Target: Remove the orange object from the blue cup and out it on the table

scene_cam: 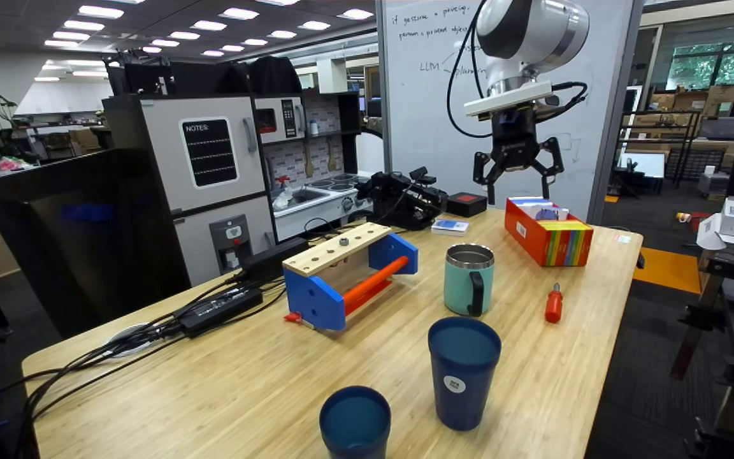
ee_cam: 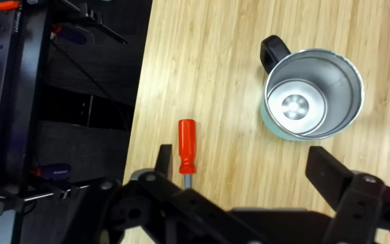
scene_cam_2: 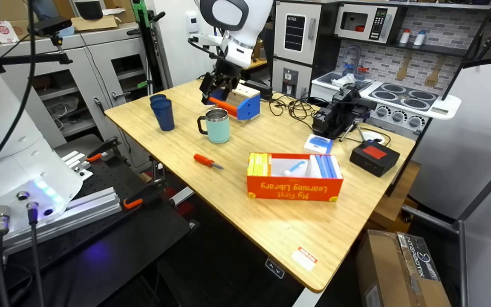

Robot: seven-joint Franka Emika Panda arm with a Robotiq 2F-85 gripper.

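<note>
"Hanging above the wood-grain table (scene_cam: 214, 382), the gripper (scene_cam: 518, 189) is pictured with its fingers (ee_cam: 325, 178) spread well apart."

"And where is the red-orange screwdriver (ee_cam: 187, 142) placed?"

"It is laid on the table, near the teal mug (ee_cam: 311, 95), whose steel floor is exposed in the wrist view. The screwdriver's tip is hidden there by the gripper."

"What can be read?"

"'My First Learning Library' is printed upside down along the orange-red box (scene_cam_2: 294, 187) in an exterior view. 'NOTES:' is set at the top of a black panel (scene_cam: 209, 153) in both exterior views, and 'LLM' is handwritten on the whiteboard (scene_cam: 431, 127)."

"And what is lost?"

"More handwriting (scene_cam: 431, 32) is crossed by cables (scene_cam: 449, 95) and only partly legible. The sticker (scene_cam: 454, 384) on a navy cup (scene_cam: 466, 357) is too small to be deciphered, while another navy cup (scene_cam: 355, 427) is cut off by the lower edge of an exterior view. The lettering on the brown carton (scene_cam_2: 386, 260) cannot be made out with certainty. Part of the block holder (scene_cam_2: 247, 106) is covered by the gripper in an exterior view."
</note>
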